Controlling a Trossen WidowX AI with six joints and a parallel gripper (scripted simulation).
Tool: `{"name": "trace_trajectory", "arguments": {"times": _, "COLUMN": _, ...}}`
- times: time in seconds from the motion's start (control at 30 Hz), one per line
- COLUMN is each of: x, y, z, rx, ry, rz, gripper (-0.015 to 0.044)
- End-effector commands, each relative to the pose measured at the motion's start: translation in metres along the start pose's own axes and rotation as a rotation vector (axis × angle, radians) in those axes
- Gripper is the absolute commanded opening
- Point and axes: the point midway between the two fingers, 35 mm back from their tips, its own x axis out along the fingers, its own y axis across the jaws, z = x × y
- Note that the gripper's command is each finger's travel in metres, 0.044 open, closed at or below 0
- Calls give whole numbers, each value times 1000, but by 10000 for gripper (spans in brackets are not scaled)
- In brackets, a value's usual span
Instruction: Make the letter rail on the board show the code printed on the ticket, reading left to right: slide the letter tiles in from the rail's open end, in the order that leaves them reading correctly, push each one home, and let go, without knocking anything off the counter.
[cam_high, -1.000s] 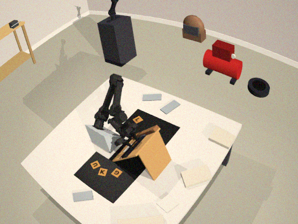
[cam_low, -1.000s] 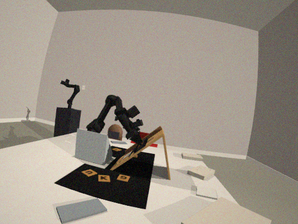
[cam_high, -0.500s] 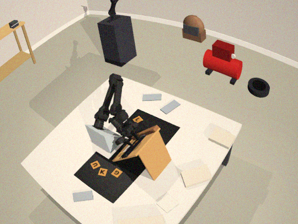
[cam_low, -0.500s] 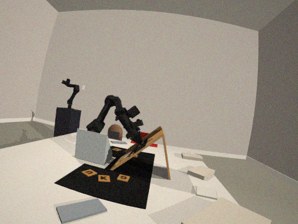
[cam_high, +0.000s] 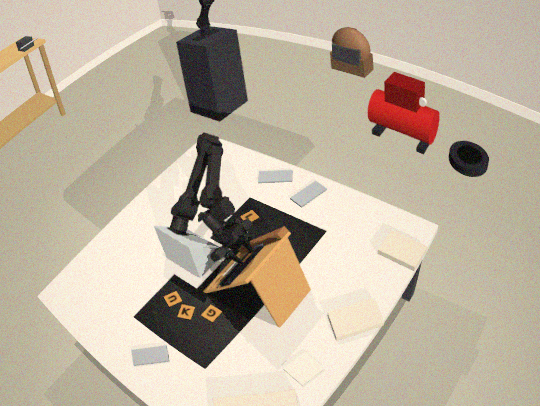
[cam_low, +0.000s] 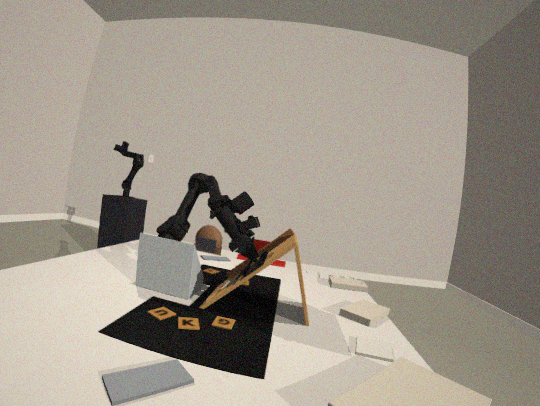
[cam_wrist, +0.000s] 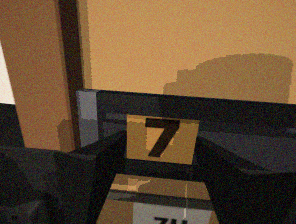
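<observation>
Orange and square, the tile marked 7 (cam_wrist: 161, 137) sits pinched between the dark fingers of the hand (cam_high: 231, 250), its printed face turned toward the wrist camera. The hand is closed on this tile and hangs low over the sloping wooden board (cam_high: 280, 280), with the board's tan face filling the wrist view straight ahead of the fingers. A dark strip, the letter rail (cam_high: 231, 272), runs down the board just below and in front of the hand; in the wrist view a dark vertical band (cam_wrist: 70, 60) stands on the board off to the hand's left side. Whether the tile has entered the rail I cannot tell. Directly beneath the hand, close to the camera, lies a white ticket (cam_wrist: 167, 215) with black print cut off by the picture's edge.

Behind the hand, by the arm's base, a pale grey wedge-shaped block (cam_high: 187, 250) rests on the white tabletop (cam_high: 100, 270). Farther out past the board's lower end, three more orange tiles lie flat on a black mat (cam_high: 200, 340): one reading U (cam_high: 171, 299), one K (cam_high: 185, 313) and one G (cam_high: 211, 313). Another orange tile (cam_high: 249, 216) lies on the mat back beside the arm, well apart from the other three.
</observation>
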Motion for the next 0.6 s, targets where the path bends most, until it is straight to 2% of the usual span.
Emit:
{"name": "trace_trajectory", "arguments": {"times": 0.0, "x": 0, "y": 2, "z": -1, "rx": 5, "ry": 1, "rz": -4, "gripper": 0}}
{"name": "trace_trajectory", "arguments": {"times": 0.57, "x": 0, "y": 12, "z": -1, "rx": 6, "ry": 1, "rz": -3, "gripper": 0}}
